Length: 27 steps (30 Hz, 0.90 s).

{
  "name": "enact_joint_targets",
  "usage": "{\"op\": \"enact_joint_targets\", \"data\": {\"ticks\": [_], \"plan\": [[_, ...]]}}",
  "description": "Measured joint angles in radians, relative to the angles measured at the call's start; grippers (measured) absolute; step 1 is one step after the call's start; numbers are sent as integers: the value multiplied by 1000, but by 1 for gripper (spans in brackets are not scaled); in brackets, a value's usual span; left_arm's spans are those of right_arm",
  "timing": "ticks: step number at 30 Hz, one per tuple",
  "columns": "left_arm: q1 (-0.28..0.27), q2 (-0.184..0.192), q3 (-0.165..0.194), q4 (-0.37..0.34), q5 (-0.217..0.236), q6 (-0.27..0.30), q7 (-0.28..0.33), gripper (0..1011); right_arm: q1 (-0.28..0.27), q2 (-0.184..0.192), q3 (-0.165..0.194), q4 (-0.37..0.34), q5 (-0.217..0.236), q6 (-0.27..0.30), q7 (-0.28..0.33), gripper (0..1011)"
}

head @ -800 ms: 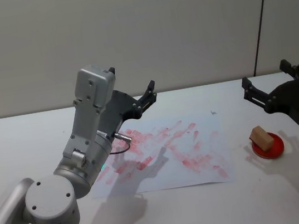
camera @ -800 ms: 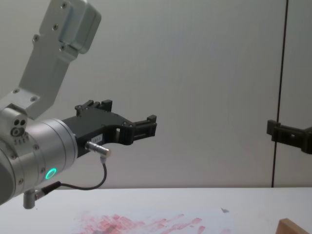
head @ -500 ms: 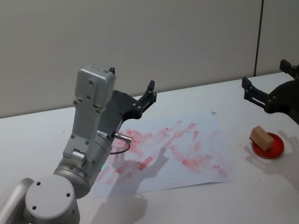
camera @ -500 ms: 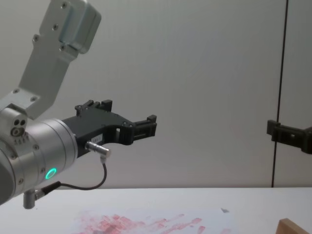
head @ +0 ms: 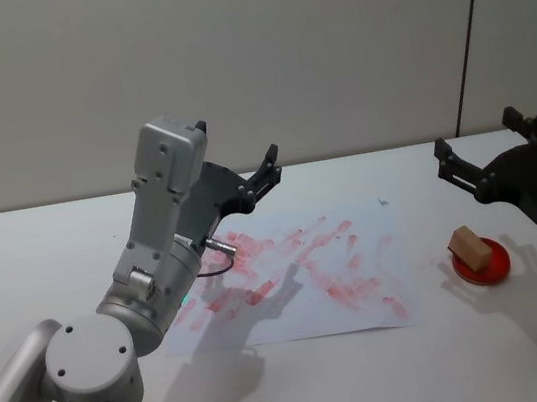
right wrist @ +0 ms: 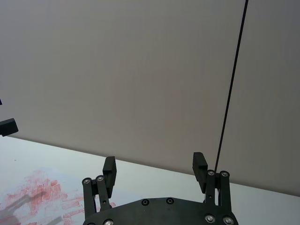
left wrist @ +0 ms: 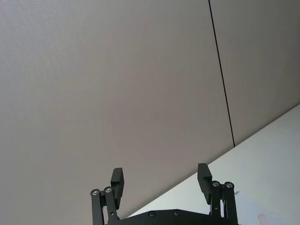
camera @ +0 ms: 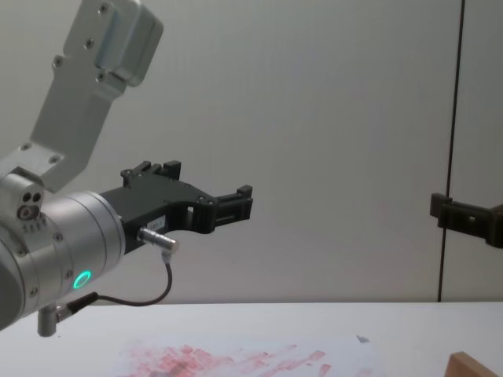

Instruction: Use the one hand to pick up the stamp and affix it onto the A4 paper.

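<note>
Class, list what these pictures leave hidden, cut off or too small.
Stamp: chest view, mostly cut off at the bottom-right corner.
Stamp's underside: head view, hidden against the red pad.
A4 paper: head view, left part behind the left arm; grey corner mark too small to read.
Right gripper: chest view, cut off by the right edge.

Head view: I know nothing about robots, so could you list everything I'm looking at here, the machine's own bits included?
A4 paper: one, white with red-pink smears, middle of the table.
stamp: one, light-brown wood, on the dish.
dish: one, red, right of the paper.
table: one, white.
wall: grey, behind the table.
left gripper: one, black, raised over the paper's far left corner, fingers open.
right gripper: one, black, raised behind the stamp, fingers open.
</note>
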State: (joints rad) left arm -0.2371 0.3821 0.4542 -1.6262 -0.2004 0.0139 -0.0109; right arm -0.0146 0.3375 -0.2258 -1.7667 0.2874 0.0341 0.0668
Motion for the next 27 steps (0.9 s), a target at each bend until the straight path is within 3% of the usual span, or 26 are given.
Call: {"op": "enact_joint_targets", "data": {"ticks": [18, 27], "plan": [[0, 0, 0, 0, 0, 0, 0, 1001, -6, 10, 8, -1, 4, 0, 0, 1001], [0, 0, 0, 0, 0, 0, 0, 1001, -79, 86, 58, -40, 64, 14, -7, 1001]]}}
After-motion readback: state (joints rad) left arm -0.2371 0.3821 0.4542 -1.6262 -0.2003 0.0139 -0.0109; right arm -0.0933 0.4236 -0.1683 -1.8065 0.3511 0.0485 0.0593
